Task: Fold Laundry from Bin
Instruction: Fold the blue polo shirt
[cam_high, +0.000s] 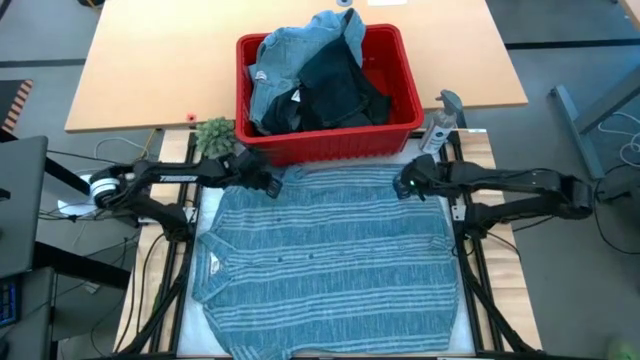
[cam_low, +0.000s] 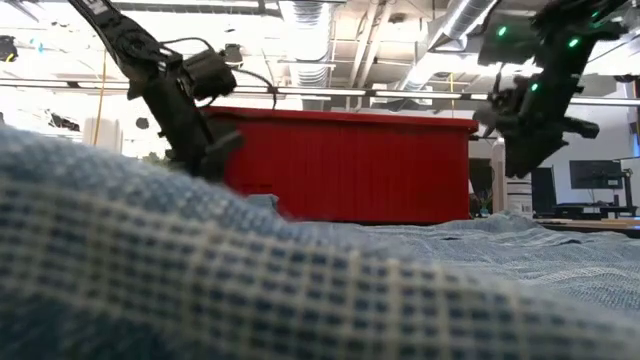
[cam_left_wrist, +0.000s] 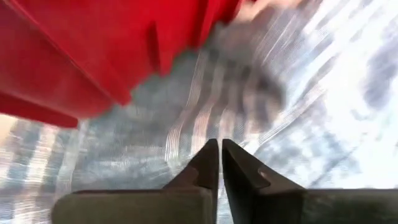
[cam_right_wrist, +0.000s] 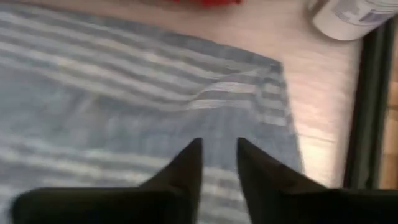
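Lying spread flat across the near part of the table (cam_high: 175, 300), the blue-grey striped shirt (cam_high: 330, 270) is filling the space in front of both pincers, its collar toward the left arm's side and its far hem running just before the bin. The left arm is reaching in low from the left edge, bent at the elbow, and its gripper (cam_high: 270, 184) is hovering over the shirt's far left corner with its fingers (cam_left_wrist: 214, 165) pressed nearly together, nothing visibly pinched between them; the red wall of the bin (cam_left_wrist: 81, 56) is standing just beyond its tips. The right arm is stretching in from the right edge in a mirrored pose, and its gripper (cam_high: 405, 187) is hanging above the shirt's far right corner, fingers (cam_right_wrist: 186, 165) parted a little with only cloth showing below the gap. Beside that pincer, off the cloth, a white spray bottle (cam_high: 438, 128) is standing. Directly past both pincers the bin (cam_high: 330, 145) is sitting, holding a heap of light blue denim (cam_high: 295, 55) and dark garments (cam_high: 340, 90). A small green plant (cam_high: 213, 133) is sitting at the bin's left corner, just beyond the left gripper.
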